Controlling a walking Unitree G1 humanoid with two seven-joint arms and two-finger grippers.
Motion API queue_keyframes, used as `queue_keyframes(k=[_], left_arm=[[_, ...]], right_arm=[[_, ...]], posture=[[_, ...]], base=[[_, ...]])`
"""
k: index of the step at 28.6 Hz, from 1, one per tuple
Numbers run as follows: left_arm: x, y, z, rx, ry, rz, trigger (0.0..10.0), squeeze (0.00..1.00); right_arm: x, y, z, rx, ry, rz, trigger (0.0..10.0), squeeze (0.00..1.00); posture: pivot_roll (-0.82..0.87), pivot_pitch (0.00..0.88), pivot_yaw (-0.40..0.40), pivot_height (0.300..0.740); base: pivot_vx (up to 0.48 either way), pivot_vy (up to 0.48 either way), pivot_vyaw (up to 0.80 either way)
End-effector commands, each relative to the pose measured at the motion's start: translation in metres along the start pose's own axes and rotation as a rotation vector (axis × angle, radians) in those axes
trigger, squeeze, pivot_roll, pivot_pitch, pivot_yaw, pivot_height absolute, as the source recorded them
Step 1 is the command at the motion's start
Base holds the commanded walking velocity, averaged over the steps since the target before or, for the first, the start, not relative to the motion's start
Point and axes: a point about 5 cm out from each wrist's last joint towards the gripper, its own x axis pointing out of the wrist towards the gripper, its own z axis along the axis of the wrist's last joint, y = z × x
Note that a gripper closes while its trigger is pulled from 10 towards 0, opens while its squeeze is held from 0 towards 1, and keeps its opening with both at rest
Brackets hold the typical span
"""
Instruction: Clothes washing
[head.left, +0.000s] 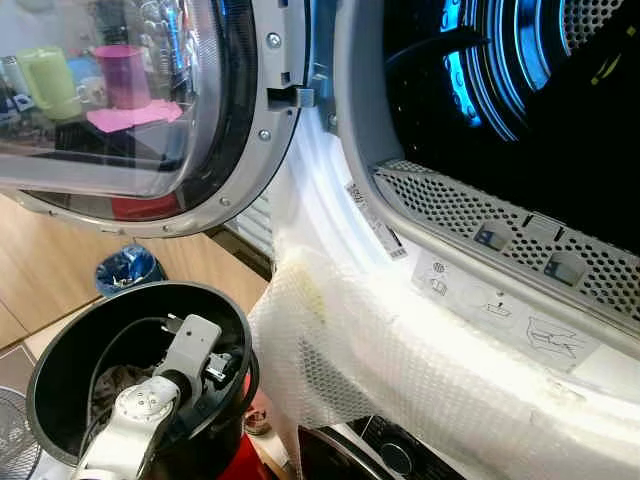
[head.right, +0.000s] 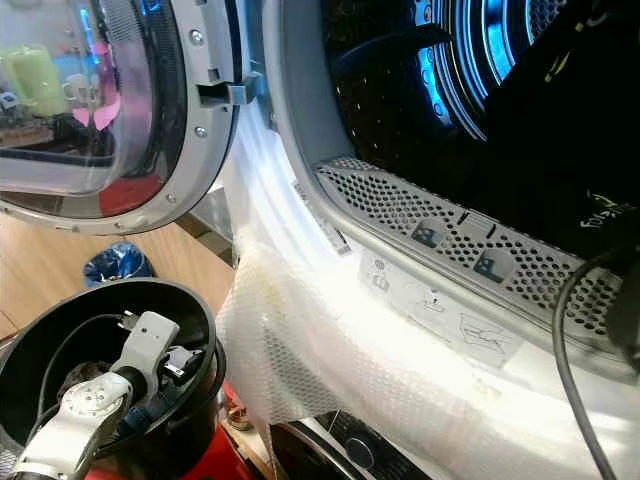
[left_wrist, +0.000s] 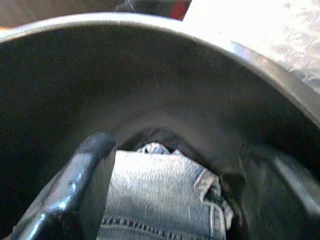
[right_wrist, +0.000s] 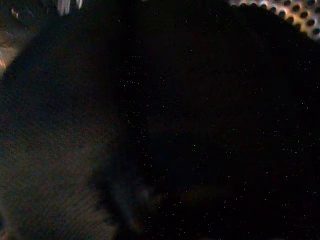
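A black bucket (head.left: 60, 350) stands at the lower left, below the open washing machine door (head.left: 150, 110). My left arm (head.left: 185, 355) reaches down into it. In the left wrist view my left gripper (left_wrist: 172, 150) is open, its fingers (left_wrist: 87, 170) wide apart over folded grey-blue jeans (left_wrist: 155, 195) on the bucket's bottom, not touching them. The drum (head.left: 520, 70) is dark with blue light inside. My right arm's black cable (head.right: 570, 330) runs up into the drum mouth. The right wrist view is almost black, with perforated metal (right_wrist: 295, 12) in one corner.
White bubble wrap (head.left: 400, 350) hangs over the machine's front, below the perforated grey rim (head.left: 480, 215). A second machine's knob (head.left: 395, 458) sits underneath. A small bin with a blue bag in it stands on the wooden floor beyond the bucket.
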Motion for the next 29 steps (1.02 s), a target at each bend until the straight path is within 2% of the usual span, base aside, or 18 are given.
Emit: queue_keyframes(k=[1,4,5,10,13,16,17,19,21,22,26,29], left_arm=[[-0.002,-0.004,-0.001,0.007,0.009,-0.022,10.0,0.0],[-0.002,-0.004,-0.002,0.006,0.012,-0.026,10.0,0.0],[-0.003,-0.004,-0.002,0.005,0.013,-0.027,10.0,0.0],[-0.002,-0.005,-0.003,0.005,0.017,-0.033,10.0,0.0],[-0.002,-0.006,-0.003,0.006,0.017,-0.036,10.0,0.0],[-0.002,-0.007,-0.003,0.004,0.017,-0.039,10.0,0.0],[-0.003,-0.007,-0.003,0.004,0.017,-0.039,10.0,0.0],[-0.003,-0.008,-0.003,0.003,0.017,-0.04,10.0,0.0],[-0.002,-0.008,-0.004,0.003,0.018,-0.041,10.0,0.0],[-0.002,-0.009,-0.004,0.003,0.018,-0.042,10.0,0.0],[-0.002,-0.008,-0.003,0.002,0.016,-0.038,10.0,0.0],[-0.003,-0.007,-0.003,0.002,0.017,-0.034,10.0,0.0]], right_arm=[[-0.017,0.003,0.02,0.049,-0.073,0.031,10.0,0.0],[-0.035,0.012,0.024,0.061,-0.111,0.074,10.0,0.0],[-0.047,0.017,0.028,0.068,-0.14,0.086,10.0,0.0],[-0.071,0.023,0.041,0.041,-0.238,0.087,10.0,0.0],[-0.088,0.043,0.032,0.02,-0.204,0.205,10.0,0.0],[-0.099,0.05,0.023,0.002,-0.173,0.237,10.0,0.0],[-0.101,0.05,0.02,-0.011,-0.165,0.234,10.0,0.0],[-0.106,0.042,0.008,-0.083,-0.125,0.148,10.0,0.0],[-0.109,0.034,-0.003,-0.221,-0.077,0.076,10.0,0.0],[-0.111,0.031,-0.009,-0.209,-0.053,0.069,10.0,0.0],[-0.118,0.027,-0.011,-0.147,-0.043,0.078,10.0,0.0],[-0.13,0.028,-0.014,-0.114,-0.048,0.224,10.0,0.0]], posture=[[0.14,0.042,-0.036,0.74],[0.13,0.044,-0.036,0.74],[0.13,0.046,-0.034,0.74],[0.12,0.049,-0.029,0.74],[0.12,0.052,-0.035,0.74],[0.12,0.052,-0.035,0.74],[0.12,0.054,-0.035,0.74],[0.12,0.054,-0.036,0.74],[0.12,0.053,-0.038,0.74],[0.12,0.052,-0.041,0.74],[0.13,0.051,-0.044,0.74],[0.13,0.052,-0.043,0.74]], base=[[0.0,0.0,0.0],[0.0,0.0,0.0],[0.0,0.0,0.0],[0.0,0.0,0.0],[0.0,0.0,0.0],[0.0,0.0,0.0],[0.0,0.0,0.0],[0.0,0.0,0.0],[0.0,0.0,0.0],[0.0,0.0,0.0],[0.0,0.0,0.0],[0.0,0.0,0.0]])
